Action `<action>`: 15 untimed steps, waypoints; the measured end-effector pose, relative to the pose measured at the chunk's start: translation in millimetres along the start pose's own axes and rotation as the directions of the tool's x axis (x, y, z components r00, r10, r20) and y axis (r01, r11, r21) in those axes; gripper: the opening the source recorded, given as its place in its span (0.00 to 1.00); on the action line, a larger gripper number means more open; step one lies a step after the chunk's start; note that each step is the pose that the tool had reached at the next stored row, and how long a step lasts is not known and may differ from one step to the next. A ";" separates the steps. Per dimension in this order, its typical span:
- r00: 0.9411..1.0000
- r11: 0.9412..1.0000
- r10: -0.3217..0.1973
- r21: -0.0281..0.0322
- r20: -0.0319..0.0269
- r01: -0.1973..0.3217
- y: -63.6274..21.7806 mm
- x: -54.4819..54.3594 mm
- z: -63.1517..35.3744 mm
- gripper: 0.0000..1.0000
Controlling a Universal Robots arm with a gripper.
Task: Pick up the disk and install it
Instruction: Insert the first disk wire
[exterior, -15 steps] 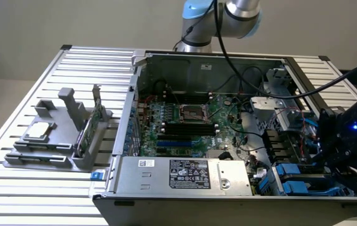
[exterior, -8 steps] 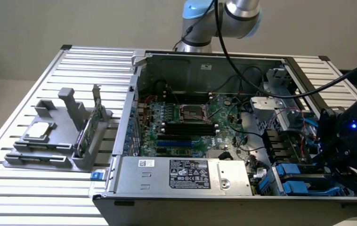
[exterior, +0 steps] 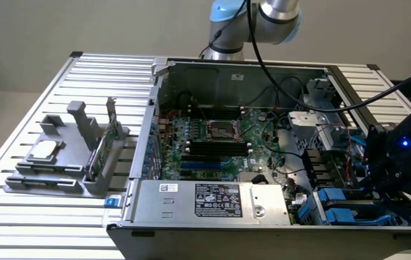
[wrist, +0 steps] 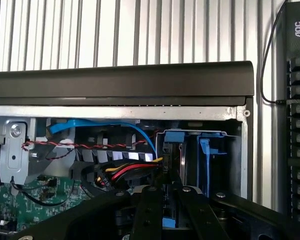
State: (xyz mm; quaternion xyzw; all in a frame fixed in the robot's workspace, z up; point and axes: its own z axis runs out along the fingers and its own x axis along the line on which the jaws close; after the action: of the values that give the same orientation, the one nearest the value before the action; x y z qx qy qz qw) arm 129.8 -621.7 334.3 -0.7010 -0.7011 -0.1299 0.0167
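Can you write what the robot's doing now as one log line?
tool: shut on disk | where: at blue drive bay, corner of computer case

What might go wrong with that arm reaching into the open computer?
The pincer sits low among the drive bays, close to the red, yellow and black wires, so it could snag or tug them. The blue bracket lies tight against the case wall, so a slight misalignment could jam the disk.
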 end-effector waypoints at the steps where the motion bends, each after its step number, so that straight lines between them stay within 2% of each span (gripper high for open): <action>1: 1.000 1.000 0.000 0.000 0.001 0.000 0.0 0.1 0.1 0.18; 15: 1.000 1.000 -0.001 0.000 0.010 0.001 -0.2 0.6 1.4 0.18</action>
State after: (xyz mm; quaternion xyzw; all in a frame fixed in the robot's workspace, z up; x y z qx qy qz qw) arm 129.8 -620.8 333.1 -0.7011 -0.7016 -0.1264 0.0132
